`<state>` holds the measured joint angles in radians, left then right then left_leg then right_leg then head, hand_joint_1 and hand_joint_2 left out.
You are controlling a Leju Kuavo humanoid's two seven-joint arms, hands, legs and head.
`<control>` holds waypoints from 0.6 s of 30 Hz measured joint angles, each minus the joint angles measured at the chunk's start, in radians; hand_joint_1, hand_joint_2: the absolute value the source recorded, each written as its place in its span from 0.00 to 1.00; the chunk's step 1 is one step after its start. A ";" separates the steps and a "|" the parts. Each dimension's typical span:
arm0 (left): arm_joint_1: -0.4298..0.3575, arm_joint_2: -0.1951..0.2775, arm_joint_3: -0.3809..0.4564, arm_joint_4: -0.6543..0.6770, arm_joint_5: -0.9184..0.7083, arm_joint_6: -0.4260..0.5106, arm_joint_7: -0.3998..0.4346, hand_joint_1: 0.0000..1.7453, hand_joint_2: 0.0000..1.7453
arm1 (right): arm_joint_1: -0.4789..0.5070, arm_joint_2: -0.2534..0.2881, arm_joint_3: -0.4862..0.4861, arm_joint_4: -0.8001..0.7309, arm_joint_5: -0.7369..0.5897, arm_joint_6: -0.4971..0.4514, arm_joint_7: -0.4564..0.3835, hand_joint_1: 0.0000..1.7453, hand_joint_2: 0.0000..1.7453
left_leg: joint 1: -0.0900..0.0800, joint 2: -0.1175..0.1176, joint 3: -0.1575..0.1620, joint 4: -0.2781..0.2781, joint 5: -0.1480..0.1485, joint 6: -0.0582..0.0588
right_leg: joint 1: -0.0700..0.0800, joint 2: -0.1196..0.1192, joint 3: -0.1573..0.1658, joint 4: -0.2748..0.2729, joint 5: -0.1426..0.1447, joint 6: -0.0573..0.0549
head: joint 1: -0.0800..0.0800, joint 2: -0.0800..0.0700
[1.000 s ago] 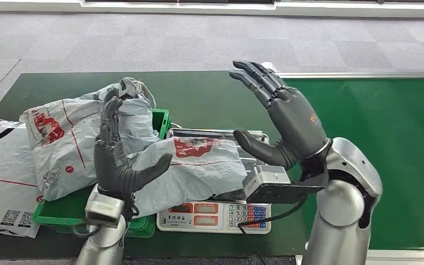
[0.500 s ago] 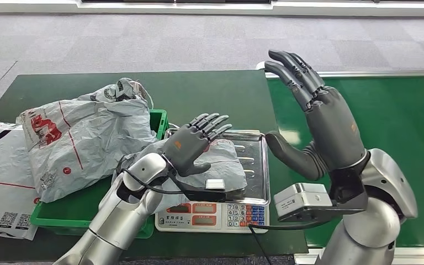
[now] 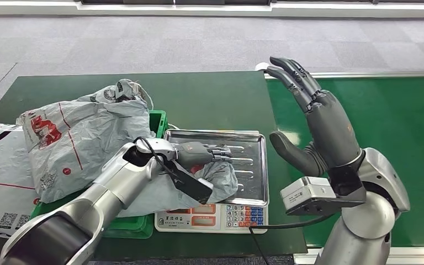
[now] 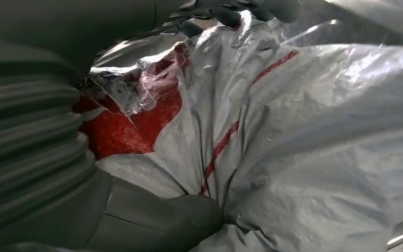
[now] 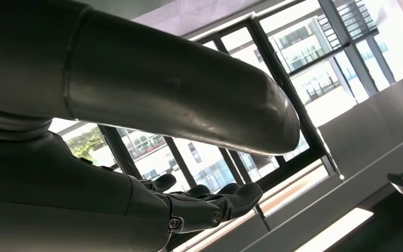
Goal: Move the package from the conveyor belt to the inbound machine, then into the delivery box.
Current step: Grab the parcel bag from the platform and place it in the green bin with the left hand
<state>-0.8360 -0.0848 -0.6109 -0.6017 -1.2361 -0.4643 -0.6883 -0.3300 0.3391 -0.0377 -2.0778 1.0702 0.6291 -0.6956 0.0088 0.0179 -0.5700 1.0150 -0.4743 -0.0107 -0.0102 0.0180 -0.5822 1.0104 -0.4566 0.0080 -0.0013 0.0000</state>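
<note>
My left hand (image 3: 199, 153) has dropped from above the grey package (image 3: 212, 179) and now reaches around it, fingers straight and together, on the scale's steel tray (image 3: 254, 165). My right hand (image 3: 317, 124) is raised, fingers spread, holding nothing.

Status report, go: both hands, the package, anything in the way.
Left hand on the package, grip unclear. Right hand raised, open, holding nothing. Package lies on the scale tray. Another grey bag heaped over the green bin beside it.
</note>
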 joint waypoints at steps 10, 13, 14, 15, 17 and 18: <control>-0.055 0.010 -0.095 0.067 0.135 -0.119 -0.011 1.00 1.00 | 0.001 0.000 -0.012 0.011 -0.001 0.000 0.000 0.00 0.00 | 0.001 0.000 0.007 -0.002 0.000 -0.003 | 0.001 0.000 0.005 0.000 -0.001 -0.002 | 0.000 0.000; -0.072 0.018 -0.163 0.067 0.224 -0.131 -0.013 1.00 1.00 | 0.004 0.000 -0.022 0.011 0.001 0.000 0.000 0.00 0.00 | 0.001 0.000 0.007 -0.002 0.001 -0.003 | 0.001 0.000 0.005 0.000 -0.001 -0.002 | 0.000 0.000; -0.078 0.020 -0.183 0.067 0.246 -0.127 -0.013 1.00 1.00 | 0.005 -0.001 -0.025 0.010 0.003 0.000 0.000 0.00 0.00 | 0.001 0.000 0.007 -0.002 0.001 -0.003 | 0.001 0.000 0.005 0.000 -0.001 -0.002 | 0.000 0.000; -0.083 0.021 -0.201 0.067 0.264 -0.120 -0.013 1.00 1.00 | 0.006 -0.001 -0.028 0.010 0.005 0.000 0.000 0.00 0.00 | 0.001 0.000 0.007 -0.002 0.001 -0.003 | 0.001 0.000 0.005 0.000 -0.001 -0.002 | 0.000 0.000; -0.090 0.022 -0.230 0.066 0.301 -0.089 -0.011 1.00 1.00 | 0.009 -0.001 -0.037 0.006 0.009 0.000 0.000 0.00 0.00 | 0.001 0.000 0.006 -0.002 0.001 -0.003 | 0.000 0.000 0.004 0.000 -0.001 -0.002 | 0.000 0.000; -0.092 0.023 -0.239 0.066 0.318 -0.066 -0.007 1.00 1.00 | 0.010 -0.002 -0.041 0.003 0.010 0.000 0.000 0.00 0.00 | 0.001 0.000 0.006 -0.002 0.001 -0.003 | 0.000 0.000 0.004 0.000 -0.001 -0.002 | 0.000 0.000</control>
<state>-0.9279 -0.0618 -0.8499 -0.5357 -0.9181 -0.5305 -0.6952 -0.3198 0.3375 -0.0787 -2.0746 1.0805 0.6291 -0.6958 0.0093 0.0175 -0.5640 1.0129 -0.4737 -0.0137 -0.0104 0.0181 -0.5782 1.0104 -0.4575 0.0063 -0.0012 0.0000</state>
